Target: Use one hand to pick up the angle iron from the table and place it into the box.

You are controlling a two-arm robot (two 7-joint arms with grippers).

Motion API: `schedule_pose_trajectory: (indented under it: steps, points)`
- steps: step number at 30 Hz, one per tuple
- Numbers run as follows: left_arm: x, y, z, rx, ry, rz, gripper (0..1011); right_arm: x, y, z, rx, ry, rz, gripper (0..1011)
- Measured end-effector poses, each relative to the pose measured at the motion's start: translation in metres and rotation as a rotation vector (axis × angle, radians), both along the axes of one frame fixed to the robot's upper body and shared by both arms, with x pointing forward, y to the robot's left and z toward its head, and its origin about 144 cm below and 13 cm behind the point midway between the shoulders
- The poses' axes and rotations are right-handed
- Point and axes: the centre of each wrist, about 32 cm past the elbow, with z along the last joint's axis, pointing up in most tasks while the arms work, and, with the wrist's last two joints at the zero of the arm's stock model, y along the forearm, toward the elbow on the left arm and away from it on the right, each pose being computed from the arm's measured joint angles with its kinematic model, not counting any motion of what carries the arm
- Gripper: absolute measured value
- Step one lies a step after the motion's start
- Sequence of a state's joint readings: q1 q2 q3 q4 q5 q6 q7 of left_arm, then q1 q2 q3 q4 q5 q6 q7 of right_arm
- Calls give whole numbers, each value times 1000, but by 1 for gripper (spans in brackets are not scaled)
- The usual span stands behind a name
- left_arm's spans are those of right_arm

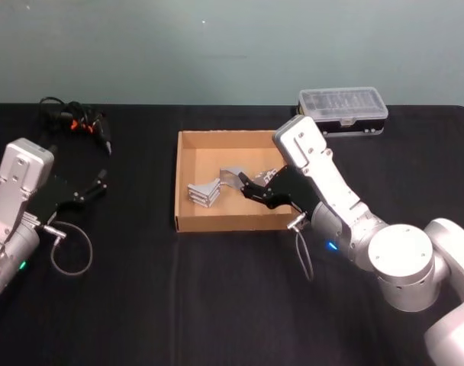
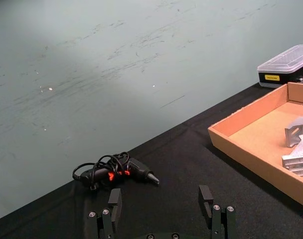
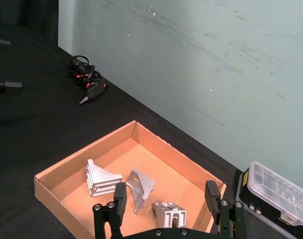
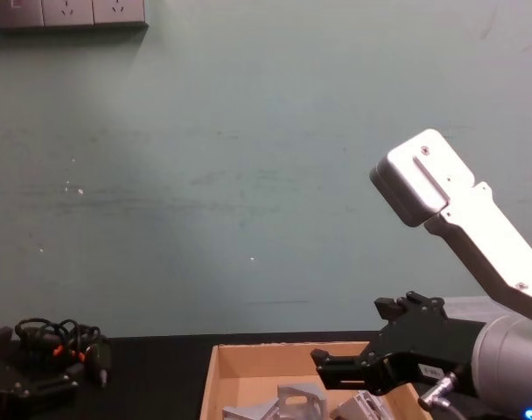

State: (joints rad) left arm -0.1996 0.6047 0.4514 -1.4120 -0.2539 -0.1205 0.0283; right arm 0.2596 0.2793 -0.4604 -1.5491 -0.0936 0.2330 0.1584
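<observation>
The tan cardboard box (image 1: pixel 188 221) lies on the black table (image 1: pixel 140 297) in the head view. Three silver angle irons rest on its floor: one (image 3: pixel 101 178) by the left wall, one (image 3: pixel 140 188) in the middle and one (image 3: pixel 170 214) close under the right wrist. My right gripper (image 1: pixel 247 187) hovers over the box's right half, open, with nothing between its fingers (image 3: pixel 119 199). It also shows above the box (image 4: pixel 211 376) in the chest view as the right gripper (image 4: pixel 336 372). My left gripper (image 1: pixel 101 184) sits open and parked at the table's left.
A black case with a clear lid (image 1: pixel 343 108) stands just behind the box's far right corner. A black tool with a coiled cable and orange marks (image 1: pixel 75 122) lies at the back left. A wall rises close behind the table.
</observation>
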Motion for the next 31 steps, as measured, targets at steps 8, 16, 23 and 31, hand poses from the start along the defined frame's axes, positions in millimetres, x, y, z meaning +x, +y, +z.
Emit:
schedule_pose_trajectory:
  steps: [8, 16, 23, 31]
  points:
    - [0, 0, 0, 0, 0, 0, 1011, 0, 0, 0, 3, -1, 2, 1000]
    - [0, 0, 0, 0, 0, 0, 1011, 0, 0, -1, 6, -2, 4, 1000]
    - [0, 0, 0, 0, 0, 0, 1011, 0, 0, -1, 7, -2, 4, 1000]
    - [0, 0, 0, 0, 0, 0, 1011, 0, 0, -1, 7, -2, 4, 1000]
